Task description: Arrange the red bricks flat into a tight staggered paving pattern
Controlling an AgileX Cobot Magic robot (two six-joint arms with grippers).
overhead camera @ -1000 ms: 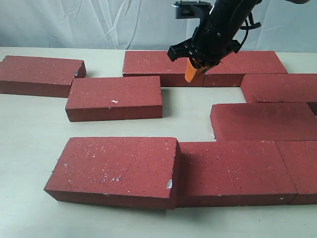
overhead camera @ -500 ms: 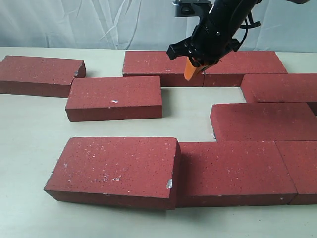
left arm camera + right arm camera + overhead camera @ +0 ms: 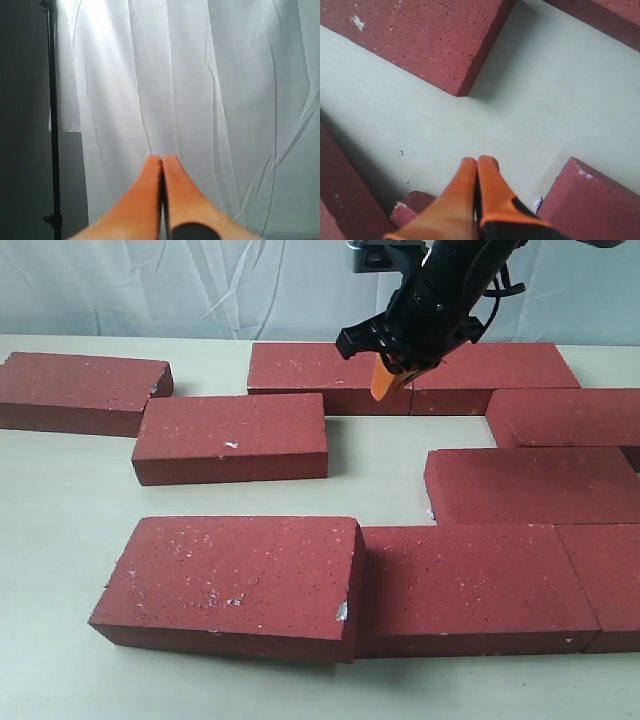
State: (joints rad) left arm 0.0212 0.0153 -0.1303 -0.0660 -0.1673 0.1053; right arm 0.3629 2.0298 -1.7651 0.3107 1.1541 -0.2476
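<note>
White creased curtain (image 3: 200, 75), pale tabletop (image 3: 60, 540), black stand pole (image 3: 52, 125)

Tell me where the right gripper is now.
In the exterior view, the right gripper hangs at the back, right of centre, by the seam between two back-row bricks.

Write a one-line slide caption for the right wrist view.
Shut orange tool hovering over bare table between the corners of red bricks.

A white curtain (image 3: 150, 285) hangs behind the pale table (image 3: 60, 490), near a dark pole (image 3: 52, 125).
</note>
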